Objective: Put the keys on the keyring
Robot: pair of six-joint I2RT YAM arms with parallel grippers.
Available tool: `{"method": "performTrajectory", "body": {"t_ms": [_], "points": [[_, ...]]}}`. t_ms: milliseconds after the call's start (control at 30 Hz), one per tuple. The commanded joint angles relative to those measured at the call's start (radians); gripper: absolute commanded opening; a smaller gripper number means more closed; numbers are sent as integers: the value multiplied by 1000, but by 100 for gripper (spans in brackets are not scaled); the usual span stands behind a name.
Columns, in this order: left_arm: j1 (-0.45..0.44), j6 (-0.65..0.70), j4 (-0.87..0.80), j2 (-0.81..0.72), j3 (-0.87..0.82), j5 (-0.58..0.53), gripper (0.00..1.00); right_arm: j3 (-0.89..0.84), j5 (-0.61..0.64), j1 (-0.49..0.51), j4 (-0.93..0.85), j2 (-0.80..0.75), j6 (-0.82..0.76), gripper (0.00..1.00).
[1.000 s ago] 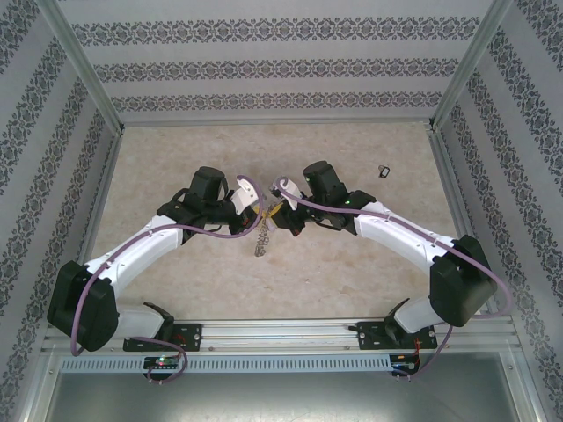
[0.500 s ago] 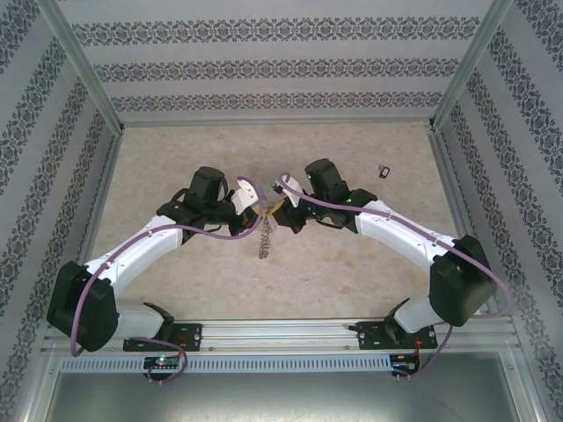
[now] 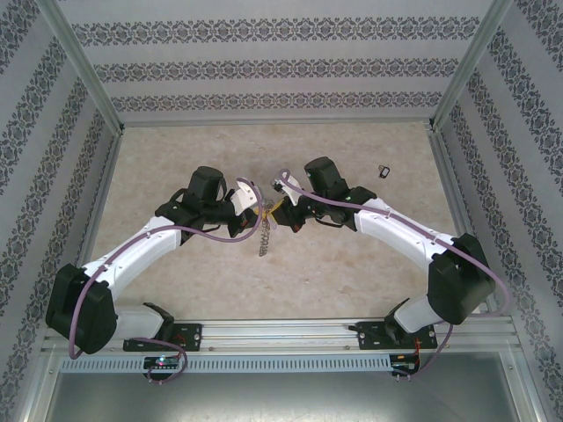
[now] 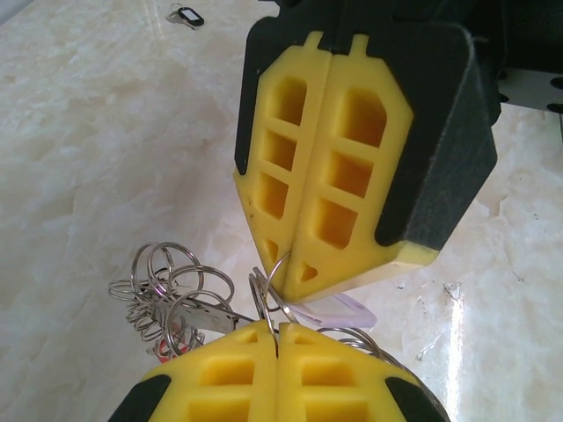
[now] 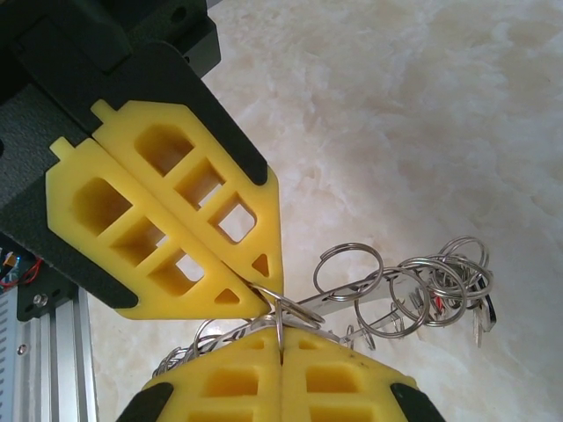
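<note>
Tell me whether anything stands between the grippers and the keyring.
Nothing visible does. The left gripper and the right gripper are both shut on the keyring, tip to tip on its wire, with the rest of the bunch trailing off to one side. One tagged key lies apart on the table, beyond the right gripper.

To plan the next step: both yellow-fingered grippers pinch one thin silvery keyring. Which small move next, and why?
Probably the right gripper should release and reach for the small black-tagged key lying loose on the beige marble table. The left gripper, also shut on the thin silvery metal keyring, could hold it alone.
</note>
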Motion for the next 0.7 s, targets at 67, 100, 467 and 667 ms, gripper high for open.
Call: {"method": "performTrajectory", "body": {"t_ms": [67, 100, 467, 667], "points": [[-31, 38, -15, -12, 44, 103, 0, 30, -11, 7, 42, -18, -24, 0], [-33, 38, -13, -13, 44, 101, 0, 32, -9, 7, 44, -20, -22, 0], [-44, 47, 5, -31, 30, 70, 0, 37, -15, -16, 43, -22, 10, 0], [-45, 31, 165, -118, -71, 34, 0, 31, -145, -48, 17, -15, 19, 0]]}}
